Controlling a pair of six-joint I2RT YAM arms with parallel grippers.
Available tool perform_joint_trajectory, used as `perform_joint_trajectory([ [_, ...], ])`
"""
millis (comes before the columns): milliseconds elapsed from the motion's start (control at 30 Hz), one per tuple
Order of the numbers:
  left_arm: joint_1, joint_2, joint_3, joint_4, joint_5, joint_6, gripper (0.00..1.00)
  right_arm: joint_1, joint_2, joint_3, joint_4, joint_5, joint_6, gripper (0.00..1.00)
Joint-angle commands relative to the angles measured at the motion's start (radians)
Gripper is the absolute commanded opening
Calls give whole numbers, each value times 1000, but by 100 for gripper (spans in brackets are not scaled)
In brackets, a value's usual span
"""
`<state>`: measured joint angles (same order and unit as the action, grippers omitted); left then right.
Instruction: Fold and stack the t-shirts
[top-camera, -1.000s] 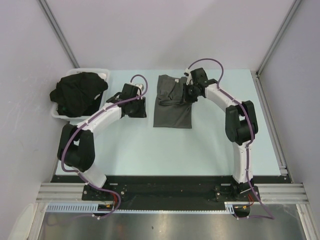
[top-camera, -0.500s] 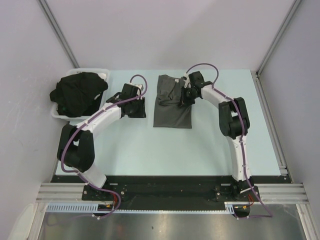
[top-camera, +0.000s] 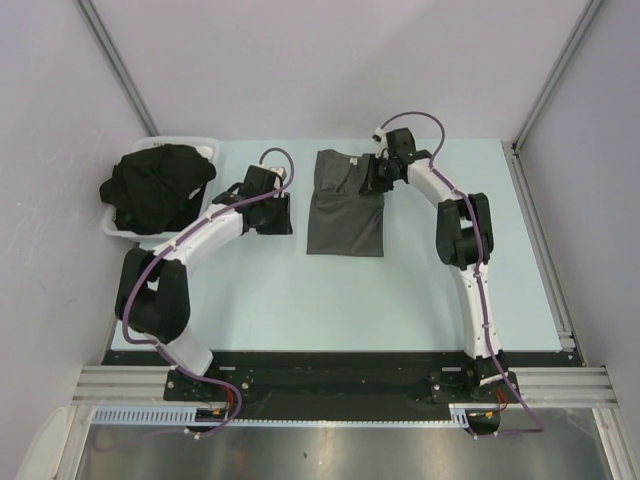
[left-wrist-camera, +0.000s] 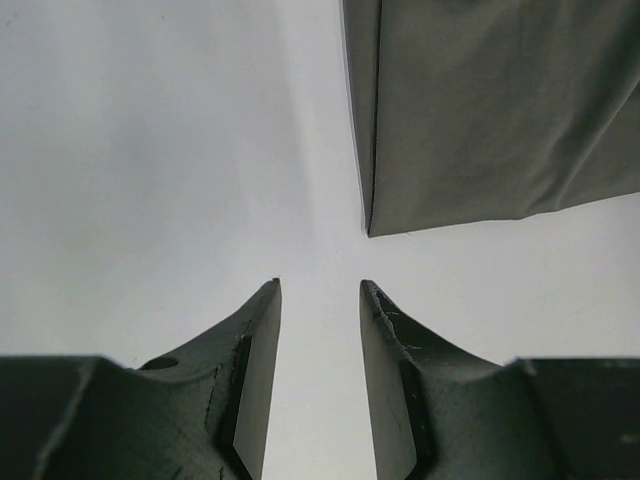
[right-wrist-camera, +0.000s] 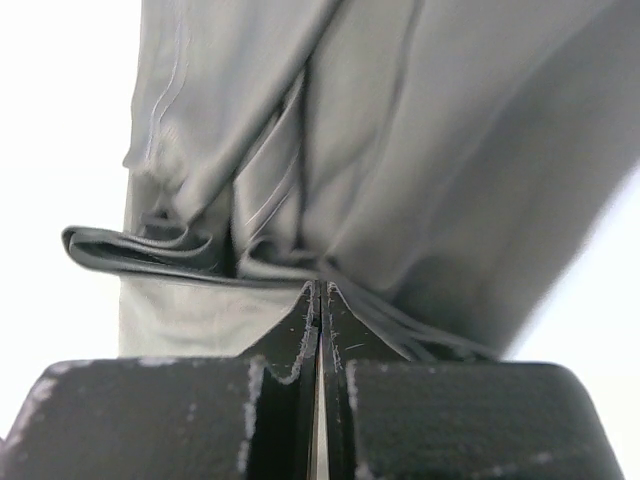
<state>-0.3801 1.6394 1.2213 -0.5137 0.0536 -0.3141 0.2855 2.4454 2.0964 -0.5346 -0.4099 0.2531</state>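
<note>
A white plastic tray (top-camera: 112, 228) sits at the far left of the pale blue table (top-camera: 420, 290); it holds a heap of black t-shirts (top-camera: 155, 185), crumpled and piled above the rim, with cloth spilling over its left edge.

A charcoal grey t-shirt (top-camera: 345, 215) lies near the middle of the far half of the table, well apart from the tray; it is folded into a narrow upright rectangle, smooth in its near part and rumpled at the far end.

The left gripper (top-camera: 270, 215) is over bare table between the tray and the grey shirt; in the left wrist view its fingers (left-wrist-camera: 255, 350) stand partly apart with nothing between them, and a corner of the folded shirt (left-wrist-camera: 480, 110) lies just ahead of them and to one side, not touching.

The right gripper (top-camera: 378, 172) is at the far right edge of the grey shirt; in the right wrist view its jaws are pressed together, and creased layers of the cloth (right-wrist-camera: 420, 150) run right into the tips (right-wrist-camera: 320, 290), so it appears clamped on a fold of that shirt.
</note>
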Motion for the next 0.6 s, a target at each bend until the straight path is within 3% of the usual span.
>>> perform_joint_trajectory([
  [0, 6, 5, 47, -3, -21, -13, 42, -31, 43, 85, -5, -18, 3, 0],
  [233, 6, 10, 38, 0, -15, -13, 42, -42, 50, 123, -16, -41, 17, 0],
  [433, 6, 28, 14, 72, 70, -42, 43, -32, -135, -45, 8, -15, 12, 0],
  [567, 6, 36, -63, 161, 156, -86, 50, -37, -281, -209, 19, 13, 6, 0],
])
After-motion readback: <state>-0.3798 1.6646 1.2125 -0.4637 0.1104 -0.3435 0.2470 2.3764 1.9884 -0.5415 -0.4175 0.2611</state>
